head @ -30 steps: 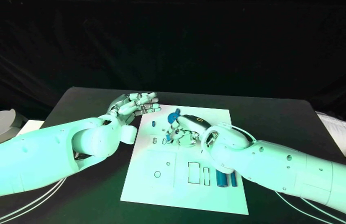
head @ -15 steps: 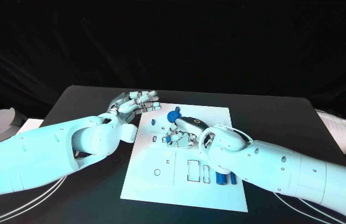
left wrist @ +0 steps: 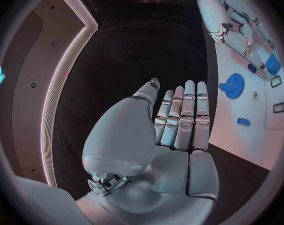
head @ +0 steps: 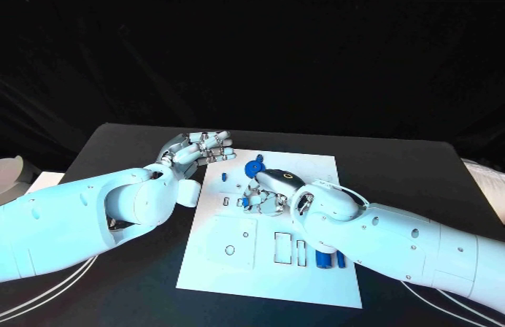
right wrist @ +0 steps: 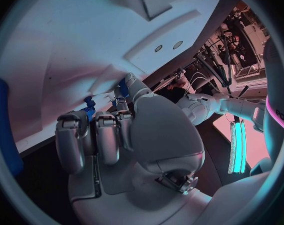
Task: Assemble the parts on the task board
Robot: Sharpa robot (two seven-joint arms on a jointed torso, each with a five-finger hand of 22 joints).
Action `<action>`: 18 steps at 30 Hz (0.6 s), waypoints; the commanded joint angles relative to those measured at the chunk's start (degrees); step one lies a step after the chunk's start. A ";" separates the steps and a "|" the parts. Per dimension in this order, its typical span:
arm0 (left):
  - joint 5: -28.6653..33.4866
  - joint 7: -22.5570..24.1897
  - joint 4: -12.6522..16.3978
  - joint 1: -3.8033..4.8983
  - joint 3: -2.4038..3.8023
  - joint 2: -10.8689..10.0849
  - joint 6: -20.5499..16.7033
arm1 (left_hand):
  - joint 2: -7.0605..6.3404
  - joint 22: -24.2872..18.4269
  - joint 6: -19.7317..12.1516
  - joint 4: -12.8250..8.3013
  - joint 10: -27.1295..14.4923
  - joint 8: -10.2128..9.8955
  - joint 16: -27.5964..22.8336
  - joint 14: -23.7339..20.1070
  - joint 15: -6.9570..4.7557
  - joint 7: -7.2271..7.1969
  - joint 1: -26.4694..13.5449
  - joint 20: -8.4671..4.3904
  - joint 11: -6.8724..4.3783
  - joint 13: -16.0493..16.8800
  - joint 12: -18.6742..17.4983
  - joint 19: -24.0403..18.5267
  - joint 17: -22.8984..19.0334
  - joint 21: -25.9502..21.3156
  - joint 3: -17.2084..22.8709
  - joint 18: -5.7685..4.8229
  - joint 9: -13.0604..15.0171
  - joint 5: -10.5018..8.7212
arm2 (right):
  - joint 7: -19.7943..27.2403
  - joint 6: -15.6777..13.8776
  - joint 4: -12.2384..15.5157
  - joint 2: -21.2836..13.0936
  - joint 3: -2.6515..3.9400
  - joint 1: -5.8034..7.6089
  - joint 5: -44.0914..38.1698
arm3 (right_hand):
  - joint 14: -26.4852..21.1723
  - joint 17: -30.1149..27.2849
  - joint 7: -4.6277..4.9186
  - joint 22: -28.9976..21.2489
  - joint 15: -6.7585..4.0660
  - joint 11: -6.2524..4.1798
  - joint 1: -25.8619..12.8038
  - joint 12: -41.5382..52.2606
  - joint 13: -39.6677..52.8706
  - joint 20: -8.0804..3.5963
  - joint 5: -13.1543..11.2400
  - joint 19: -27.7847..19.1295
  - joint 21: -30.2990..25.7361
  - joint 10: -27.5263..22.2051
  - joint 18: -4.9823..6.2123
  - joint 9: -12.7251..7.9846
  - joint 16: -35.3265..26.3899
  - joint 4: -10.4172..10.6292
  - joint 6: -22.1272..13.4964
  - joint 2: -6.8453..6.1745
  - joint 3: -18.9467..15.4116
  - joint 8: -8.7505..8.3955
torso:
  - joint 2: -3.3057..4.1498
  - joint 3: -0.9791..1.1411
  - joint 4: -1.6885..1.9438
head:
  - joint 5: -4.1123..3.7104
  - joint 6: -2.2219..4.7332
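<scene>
The white task board (head: 237, 265) lies mid-table. My right hand (head: 269, 190) is curled down over its middle, fingertips pinching a small blue part (head: 243, 202) against the board; the right wrist view shows that part (right wrist: 89, 110) between thumb and fingers. A blue gear (head: 252, 169) sits just beyond the hand, also seen from the left wrist (left wrist: 231, 82). My left hand (head: 199, 150) hovers at the board's far left corner, fingers straight and side by side (left wrist: 182, 116), holding nothing. Two blue bars (head: 321, 258) lie by the right forearm.
A tiny blue piece (left wrist: 243, 121) lies on the board near its left edge. Several cut-out slots (head: 282, 248) mark the board's near half. Bare black table (head: 400, 174) surrounds the board, and my right forearm (head: 400, 243) crosses its right side.
My right hand has crept slightly toward the board's left, uncovering more of the blue gear. The left hand has stayed almost still.
</scene>
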 commanded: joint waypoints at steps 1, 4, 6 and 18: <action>0.00 0.51 0.15 0.04 0.03 0.04 0.91 | 0.18 0.05 -0.12 -0.10 -0.36 -0.24 -0.25 -0.13 -0.05 0.27 0.48 -0.10 -0.22 -0.09 -0.01 0.12 -0.07 0.05 0.10 0.78 -0.04 -0.04 | -3.52 1.30 -0.72 -0.25 -0.26 -0.33 -2.28 | 5.83 14.43 -1.49 14.40 -0.44 -0.23 0.07 -0.19 11.34 -0.47 0.31 5.62 0.08 3.21 -0.64 0.74 -0.05 0.12 1.98 0.32 0.49 0.31 | -0.01 0.02 0.00 | -0.05 -0.02; 0.00 0.48 0.16 0.04 0.03 0.04 0.94 | 0.18 0.05 -0.12 -0.10 -0.36 -0.24 -0.25 -0.13 -0.05 0.27 0.48 -0.10 -0.22 -0.09 -0.01 0.12 -0.07 0.05 0.10 0.78 -0.04 -0.04 | -3.84 1.28 -0.70 -0.24 -0.26 -0.33 -2.46 | 5.80 14.31 -1.41 14.35 -0.42 -0.18 -0.21 -0.37 11.25 -0.47 0.44 5.59 0.06 3.13 -0.63 0.71 -0.10 0.11 1.82 0.08 0.52 0.19 | -0.01 0.01 -0.03 | -0.03 -0.03; 0.00 0.46 0.18 0.04 0.03 0.04 0.96 | 0.18 0.05 -0.12 -0.10 -0.36 -0.24 -0.25 -0.13 -0.05 0.27 0.48 -0.10 -0.22 -0.09 -0.01 0.12 -0.07 0.05 0.10 0.78 -0.04 -0.04 | -4.07 1.17 -0.69 -0.24 -0.26 -0.33 -2.57 | 5.79 14.26 -1.37 14.33 -0.40 -0.16 -0.32 -0.46 11.20 -0.47 0.46 5.58 0.05 3.09 -0.63 0.70 -0.13 0.12 1.75 0.01 0.54 0.14 | 0.00 0.02 0.00 | -0.06 -0.02; 0.00 0.38 0.17 0.04 0.03 0.07 1.05 | 0.18 0.05 -0.12 -0.10 -0.36 -0.24 -0.25 -0.13 -0.05 0.27 0.48 -0.10 -0.22 -0.09 -0.01 0.12 -0.07 0.05 0.10 0.78 -0.04 -0.04 | -5.69 -0.36 -0.69 -0.47 -0.25 -0.32 -3.51 | 5.74 14.04 -1.09 14.22 -0.25 0.06 -1.24 -0.81 11.01 -0.37 0.61 5.52 0.00 2.92 -0.60 0.58 -0.23 0.25 1.19 -0.57 0.66 -0.29 | -0.02 0.03 -0.01 | -0.21 0.07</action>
